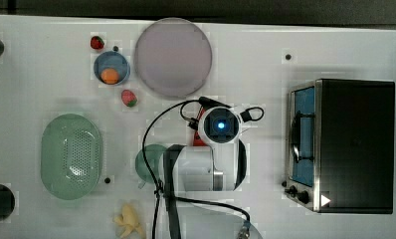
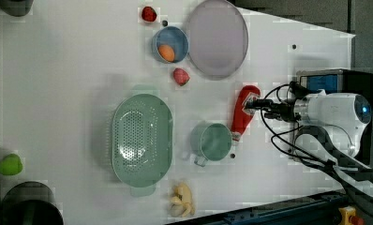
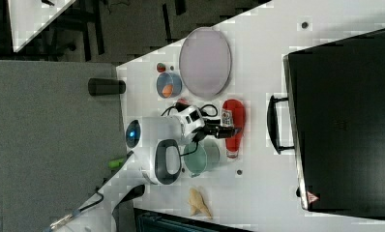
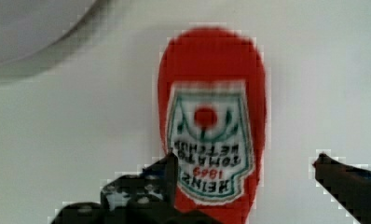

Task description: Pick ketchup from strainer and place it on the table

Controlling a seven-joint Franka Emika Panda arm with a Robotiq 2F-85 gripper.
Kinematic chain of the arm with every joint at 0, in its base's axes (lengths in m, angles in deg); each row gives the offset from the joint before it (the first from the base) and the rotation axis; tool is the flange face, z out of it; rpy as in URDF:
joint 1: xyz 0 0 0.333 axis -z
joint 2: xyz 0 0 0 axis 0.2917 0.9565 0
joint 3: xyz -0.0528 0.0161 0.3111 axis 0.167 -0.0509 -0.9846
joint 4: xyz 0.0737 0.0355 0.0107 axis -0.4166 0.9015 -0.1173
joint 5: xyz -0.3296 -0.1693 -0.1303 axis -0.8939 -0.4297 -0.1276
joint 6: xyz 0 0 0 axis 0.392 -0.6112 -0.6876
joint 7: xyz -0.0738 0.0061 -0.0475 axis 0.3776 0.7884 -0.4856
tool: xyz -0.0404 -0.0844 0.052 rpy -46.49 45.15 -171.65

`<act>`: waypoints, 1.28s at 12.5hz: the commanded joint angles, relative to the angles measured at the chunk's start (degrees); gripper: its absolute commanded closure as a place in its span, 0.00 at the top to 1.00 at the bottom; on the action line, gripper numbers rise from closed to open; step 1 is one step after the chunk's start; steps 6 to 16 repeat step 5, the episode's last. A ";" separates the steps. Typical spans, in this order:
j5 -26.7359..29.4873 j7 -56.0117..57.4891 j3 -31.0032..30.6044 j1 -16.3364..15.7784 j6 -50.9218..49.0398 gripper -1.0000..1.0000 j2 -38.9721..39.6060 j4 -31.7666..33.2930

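Note:
The ketchup point(image 2: 243, 112) lies flat on the white table point(image 2: 58, 93), between the grey plate and the green cup, with its white cap toward the cup. In the wrist view its label point(image 4: 207, 140) faces up. My gripper point(image 2: 250, 104) hovers over the bottle's middle and is open: one finger point(image 4: 167, 170) is at the label's edge, the other point(image 4: 328, 165) stands clear of the bottle. In the right view the gripper point(image 3: 231, 130) is over the red bottle point(image 3: 235, 116). The pale green strainer point(image 1: 71, 157) stands with nothing in it at the top view's left.
A grey plate point(image 1: 172, 57), a blue bowl point(image 1: 111, 68) holding an orange, two strawberries point(image 1: 97, 42) point(image 1: 129, 98), a green cup point(image 2: 212, 140) and a banana point(image 1: 129, 221) surround the spot. A black toaster oven point(image 1: 352, 144) fills the top view's right.

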 commanded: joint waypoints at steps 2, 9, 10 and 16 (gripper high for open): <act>0.31 0.07 -1.71 0.16 -3.37 1.00 -9.47 -6.39; 0.31 -6.51 -2.17 0.16 -16.95 1.00 -12.97 -15.66; 0.31 -6.51 -2.17 0.16 -16.95 1.00 -12.97 -15.66; 0.31 -6.51 -2.17 0.16 -16.95 1.00 -12.97 -15.66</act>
